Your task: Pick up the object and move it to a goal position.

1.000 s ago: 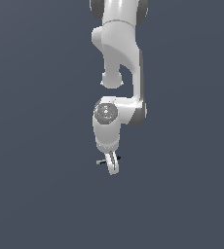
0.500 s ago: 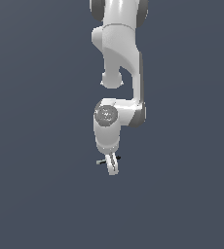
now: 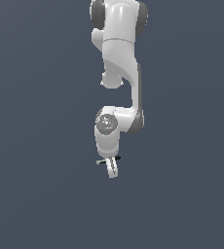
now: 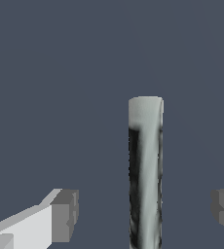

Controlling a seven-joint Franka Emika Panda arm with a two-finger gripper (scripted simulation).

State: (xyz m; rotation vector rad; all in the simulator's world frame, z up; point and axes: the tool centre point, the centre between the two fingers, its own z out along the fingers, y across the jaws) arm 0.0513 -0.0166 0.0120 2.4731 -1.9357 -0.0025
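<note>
While its grey-padded fingers (image 4: 65, 216) stand spread apart, the gripper (image 4: 145, 214) has the rod (image 4: 145, 175) between them, touching neither pad. Seen from outside, the white arm (image 3: 119, 73) hangs over the plain grey floor (image 3: 36, 194), wrist down.

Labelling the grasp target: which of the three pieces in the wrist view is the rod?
The streaked grey rod, round-ended, standing between the two blocky finger pads.

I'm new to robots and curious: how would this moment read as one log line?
stage: lining up | pincer: open, fingers either side of rod, not touching | rod: between the fingers, ungrasped | arm: reaching down
</note>
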